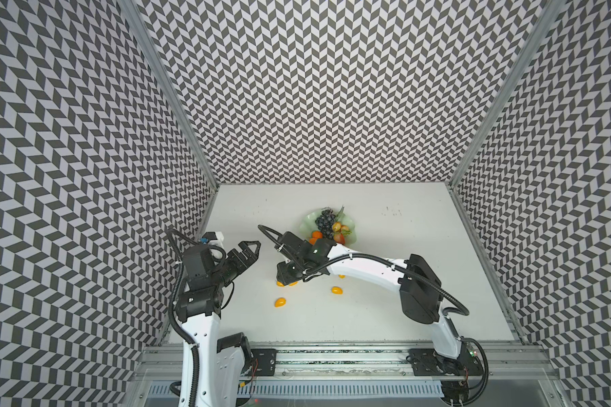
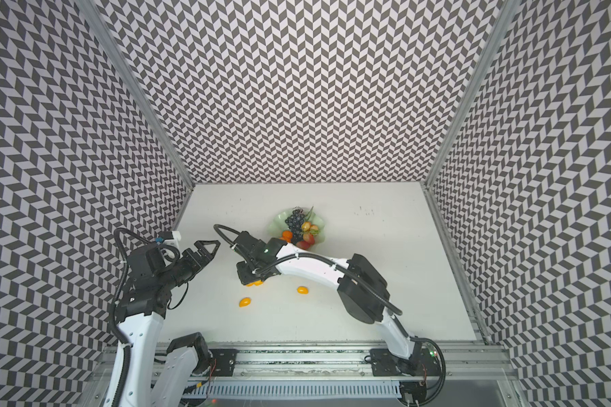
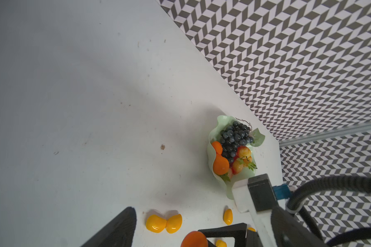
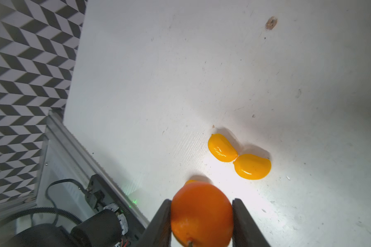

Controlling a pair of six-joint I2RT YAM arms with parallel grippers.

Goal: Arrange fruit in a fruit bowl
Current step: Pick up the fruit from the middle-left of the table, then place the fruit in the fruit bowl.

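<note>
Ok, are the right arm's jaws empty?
No: in the right wrist view the right gripper has its jaws pressed against both sides of a round orange tangerine.

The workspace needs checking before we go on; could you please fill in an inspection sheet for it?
Surface: white table, lightly scuffed.
Job's things: fruit bowl holds grape bunch, tangerines, strawberries; several kumquats lie loose.
Clutter: nothing seen.
Grippers: left gripper open, empty; right gripper shut on one tangerine.
Cables: black hoses along both arms.
Surroundings: chevron walls; metal rail in front.
</note>
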